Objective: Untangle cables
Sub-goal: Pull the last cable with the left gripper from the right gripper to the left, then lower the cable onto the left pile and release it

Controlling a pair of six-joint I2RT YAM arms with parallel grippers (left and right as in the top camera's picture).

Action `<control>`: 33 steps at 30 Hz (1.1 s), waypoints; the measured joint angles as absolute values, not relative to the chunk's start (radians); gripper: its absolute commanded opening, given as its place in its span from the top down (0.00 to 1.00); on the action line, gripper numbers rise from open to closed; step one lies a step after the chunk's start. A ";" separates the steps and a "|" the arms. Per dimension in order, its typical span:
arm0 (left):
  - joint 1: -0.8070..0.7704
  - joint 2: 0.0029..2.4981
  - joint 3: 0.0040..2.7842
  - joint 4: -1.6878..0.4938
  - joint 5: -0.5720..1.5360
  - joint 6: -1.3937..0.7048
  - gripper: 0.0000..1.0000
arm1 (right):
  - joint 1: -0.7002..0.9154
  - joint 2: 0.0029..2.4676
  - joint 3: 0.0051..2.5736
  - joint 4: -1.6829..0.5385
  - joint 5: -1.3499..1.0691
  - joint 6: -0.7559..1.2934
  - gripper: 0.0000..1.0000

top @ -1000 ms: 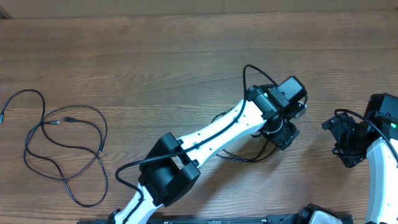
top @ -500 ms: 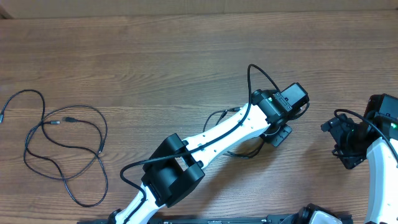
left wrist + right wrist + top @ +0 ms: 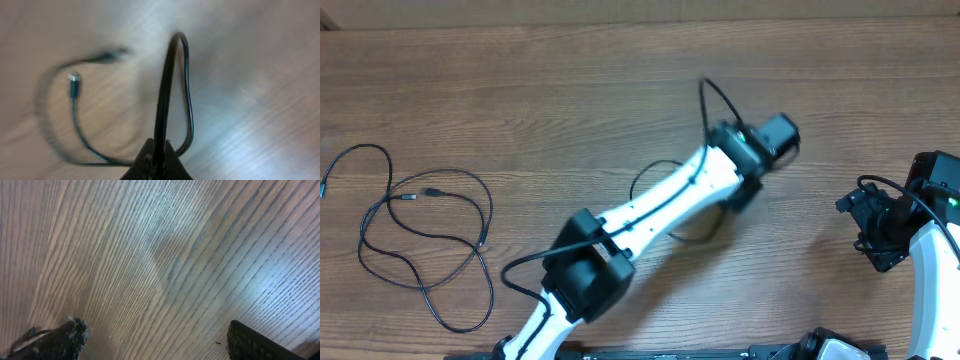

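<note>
A thin black cable (image 3: 172,70) rises from my left gripper (image 3: 159,146), which is shut on it; it arches over and curves back down to the wood. Its silver-tipped plug (image 3: 74,80) lies to the left, and a second plug end (image 3: 107,54) is blurred beyond. From overhead, the left gripper (image 3: 742,190) hangs mid-table with strands of this cable (image 3: 636,182) showing beside the arm. Another black cable (image 3: 420,232) lies in loose loops at the far left. My right gripper (image 3: 160,345) is open over bare wood, also at the right edge overhead (image 3: 876,232).
The left arm (image 3: 650,215) stretches diagonally from the front edge to mid-table, covering part of the held cable. The right arm's own thick wires (image 3: 885,190) loop at its wrist.
My left gripper has shut on the cable and swung up and to the left, dragging the strand with it. The right arm and the far-left cable have not moved.
</note>
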State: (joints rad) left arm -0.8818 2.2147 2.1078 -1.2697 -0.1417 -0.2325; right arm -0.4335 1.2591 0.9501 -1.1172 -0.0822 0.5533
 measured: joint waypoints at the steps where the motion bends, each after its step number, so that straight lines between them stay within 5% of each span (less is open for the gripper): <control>1: -0.862 2.214 2.144 -1.285 -0.165 -0.233 0.96 | -0.433 1.259 0.950 -1.117 -0.082 0.553 0.11; 11: -0.488 2.063 2.458 -1.453 -0.324 -0.237 0.96 | -0.434 1.259 0.950 -1.120 -0.082 0.530 0.10; 22: -0.020 1.881 2.481 -1.647 -0.376 -0.414 0.96 | -0.436 1.259 0.950 -1.121 -0.083 0.492 0.10; 33: 0.241 1.881 2.481 -1.679 -0.379 -0.462 0.96 | -0.436 1.259 0.950 -1.122 -0.083 0.489 0.10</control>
State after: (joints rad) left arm 0.2409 1.8812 2.4809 -1.6787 -0.3794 -0.4622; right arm -0.4362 1.2591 0.9504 -1.1225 -0.0826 0.4889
